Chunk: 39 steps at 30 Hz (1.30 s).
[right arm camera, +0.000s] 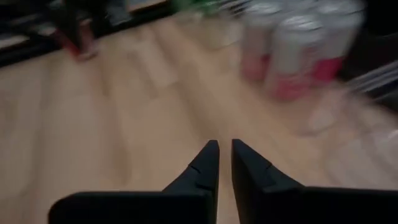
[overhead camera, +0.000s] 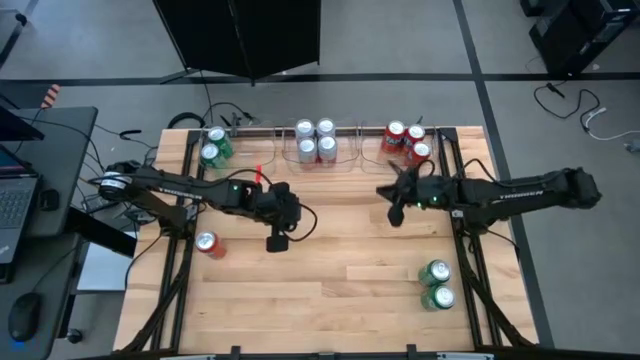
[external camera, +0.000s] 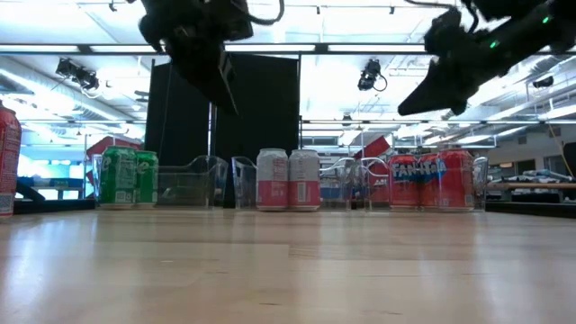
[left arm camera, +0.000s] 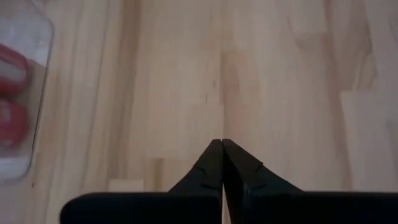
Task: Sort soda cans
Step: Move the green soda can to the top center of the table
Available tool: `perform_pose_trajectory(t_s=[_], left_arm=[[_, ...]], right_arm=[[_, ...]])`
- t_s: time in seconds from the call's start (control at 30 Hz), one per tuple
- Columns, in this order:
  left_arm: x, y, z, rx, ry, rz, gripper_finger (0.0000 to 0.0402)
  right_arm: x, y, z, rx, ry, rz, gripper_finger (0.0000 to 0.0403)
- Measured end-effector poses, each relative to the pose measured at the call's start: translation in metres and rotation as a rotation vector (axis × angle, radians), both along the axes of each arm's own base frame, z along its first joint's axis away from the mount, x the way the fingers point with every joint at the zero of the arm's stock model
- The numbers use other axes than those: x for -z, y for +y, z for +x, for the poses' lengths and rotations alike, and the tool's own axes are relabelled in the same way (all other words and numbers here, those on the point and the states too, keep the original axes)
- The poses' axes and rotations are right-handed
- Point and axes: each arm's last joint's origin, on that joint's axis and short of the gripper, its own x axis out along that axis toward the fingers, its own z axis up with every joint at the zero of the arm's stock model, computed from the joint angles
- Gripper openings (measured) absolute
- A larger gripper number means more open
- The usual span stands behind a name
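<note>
The wooden table [overhead camera: 330, 290] carries three clear trays along its far edge. The left tray [external camera: 184, 184] holds two green cans [overhead camera: 214, 146]; the middle tray [overhead camera: 316, 160] holds four silver-white cans [overhead camera: 315, 141]; the right tray [overhead camera: 375, 160] holds three red cans [overhead camera: 408, 141].

A single red can [overhead camera: 208, 244] stands alone near the table's left edge, in front of the left arm. Two more green cans [overhead camera: 436, 284] stand together, touching, near the right front corner.

The left gripper [overhead camera: 275, 241] hangs above bare wood left of centre, its fingers [left arm camera: 211, 163] pressed fully together and holding nothing. The right gripper [overhead camera: 394, 214] hangs above bare wood in front of the right tray, its fingers [right arm camera: 249, 167] nearly together with only a thin slit between them, also empty.
</note>
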Motion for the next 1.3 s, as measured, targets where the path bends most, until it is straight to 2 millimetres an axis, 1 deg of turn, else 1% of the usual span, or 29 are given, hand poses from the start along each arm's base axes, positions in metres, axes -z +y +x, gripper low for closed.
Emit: perform_pose_trajectory(t_s=[0.17,0.3,0.37,0.5,0.63,0.7,0.8,0.9,1.0,1.1,1.2,1.23,1.3], left_arm=[[0.023,0.000,0.002,0.057,-0.085,-0.056,0.0003],[0.033,-0.001,0.002,0.093,-0.150,-0.072,0.0002],[0.037,-0.001,0.002,0.094,-0.166,-0.072,0.0002],[0.042,-0.003,0.000,0.105,-0.162,-0.077,0.0002],[0.048,-0.004,-0.003,0.120,-0.146,-0.090,0.0002],[0.050,-0.004,-0.004,0.122,-0.140,-0.092,0.0001],[0.052,-0.004,-0.005,0.137,-0.146,-0.108,0.0001],[0.052,-0.005,-0.005,0.152,-0.140,-0.126,0.0001],[0.052,-0.006,-0.005,0.164,-0.141,-0.140,0.0001],[0.052,-0.006,-0.005,0.173,-0.140,-0.151,0.0001],[0.052,-0.006,-0.005,0.179,-0.141,-0.152,0.0001],[0.052,-0.006,-0.005,0.183,-0.144,-0.149,0.0001],[0.052,-0.006,-0.005,0.194,-0.148,-0.141,0.0001]], right_arm=[[-0.018,0.030,0.000,-0.073,0.101,0.064,0.0032],[-0.040,0.055,0.001,-0.088,0.173,0.126,0.0032],[-0.047,0.068,0.001,-0.095,0.233,0.163,0.0032],[-0.060,0.093,0.002,-0.066,0.379,0.225,0.0036],[-0.071,0.115,-0.005,0.035,0.593,0.256,0.0061],[-0.076,0.124,-0.010,0.096,0.703,0.262,0.0083],[-0.081,0.140,-0.014,0.160,0.835,0.288,0.0127],[-0.081,0.156,-0.014,0.177,0.911,0.363,0.0186],[-0.075,0.168,-0.014,0.186,0.978,0.441,0.0251],[-0.069,0.176,-0.014,0.206,1.046,0.483,0.0316],[-0.063,0.181,-0.012,0.206,1.093,0.475,0.0370],[-0.062,0.181,-0.012,0.209,1.104,0.466,0.0384],[-0.060,0.181,-0.011,0.217,1.114,0.454,0.0395]])
